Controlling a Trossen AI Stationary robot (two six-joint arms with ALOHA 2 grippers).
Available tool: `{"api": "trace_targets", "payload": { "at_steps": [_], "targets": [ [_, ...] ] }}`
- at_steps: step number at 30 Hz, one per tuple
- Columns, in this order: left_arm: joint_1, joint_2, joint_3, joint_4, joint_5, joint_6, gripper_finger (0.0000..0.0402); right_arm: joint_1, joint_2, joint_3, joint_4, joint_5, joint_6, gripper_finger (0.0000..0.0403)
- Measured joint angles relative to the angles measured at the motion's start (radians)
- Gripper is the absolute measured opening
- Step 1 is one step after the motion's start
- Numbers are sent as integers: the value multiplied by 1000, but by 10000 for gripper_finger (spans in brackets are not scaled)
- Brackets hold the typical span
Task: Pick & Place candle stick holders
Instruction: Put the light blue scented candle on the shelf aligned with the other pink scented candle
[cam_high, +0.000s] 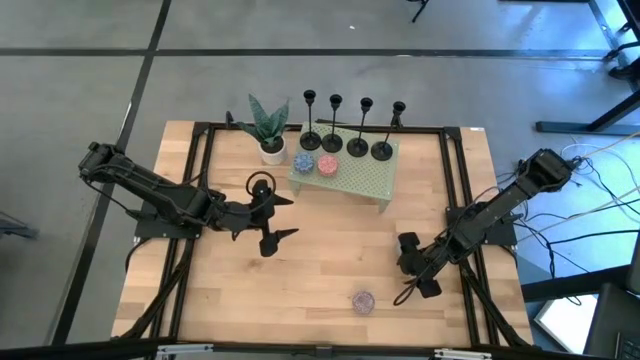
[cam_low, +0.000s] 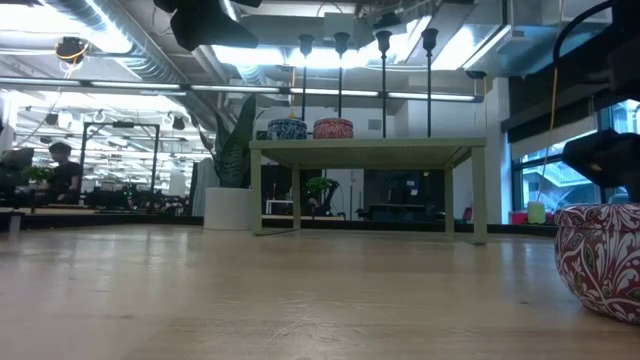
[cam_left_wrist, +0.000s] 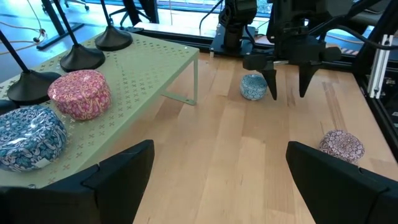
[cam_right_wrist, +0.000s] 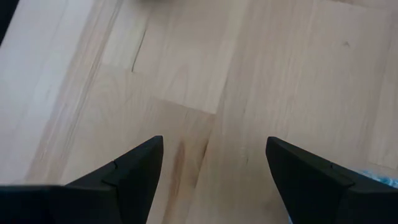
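Counted: four candle stick holders (cam_high: 345, 130), four patterned tins (cam_high: 363, 301), one potted plant (cam_high: 267, 125), one green rack (cam_high: 360, 178).

A grey concrete floor (cam_high: 90, 90) marked with dark seam lines surrounds the wooden table (cam_high: 320, 280). In the low view the room behind is an open workspace — silver ducts (cam_low: 130, 40) and pipes run under the ceiling among bright strip lights (cam_low: 300, 95), and a person (cam_low: 62, 170) sits at a desk far off to the left. Windows (cam_low: 545, 180) show daylight on the right, and cables (cam_high: 600, 200) trail over the floor beside the table.
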Motion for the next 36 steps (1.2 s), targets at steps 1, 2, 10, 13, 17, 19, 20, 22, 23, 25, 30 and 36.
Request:
{"api": "trace_targets", "payload": {
  "at_steps": [1, 2, 10, 13, 17, 19, 20, 22, 23, 25, 30, 36],
  "targets": [
    [0, 0, 0, 0, 0, 0, 363, 0, 0, 0, -1, 0, 9, 289],
    [0, 0, 0, 0, 0, 0, 363, 0, 0, 0, -1, 0, 10, 289],
    [0, 0, 0, 0, 0, 0, 363, 0, 0, 0, 7, 22, -27, 289],
    [0, 0, 0, 0, 0, 0, 363, 0, 0, 0, 9, 29, -29, 289],
    [0, 0, 0, 0, 0, 0, 363, 0, 0, 0, 11, 30, -28, 289],
    [0, 0, 0, 0, 0, 0, 363, 0, 0, 0, 11, 54, -28, 289],
    [0, 0, 0, 0, 0, 0, 363, 0, 0, 0, 12, 76, -29, 289],
    [0, 0, 0, 0, 0, 3, 363, 0, 0, 0, 14, 139, -46, 289],
    [0, 0, 0, 0, 0, 8, 363, 0, 0, 0, 13, 176, -52, 289],
    [0, 0, 0, 0, 0, 10, 363, -2, 0, 0, 18, 238, -54, 289],
    [0, 0, 0, 0, 0, 12, 363, -2, 0, 0, 13, 360, -55, 289],
    [0, 0, 0, -1, 0, 33, 363, -2, 0, 0, -51, 362, -76, 289]
  ]
}}
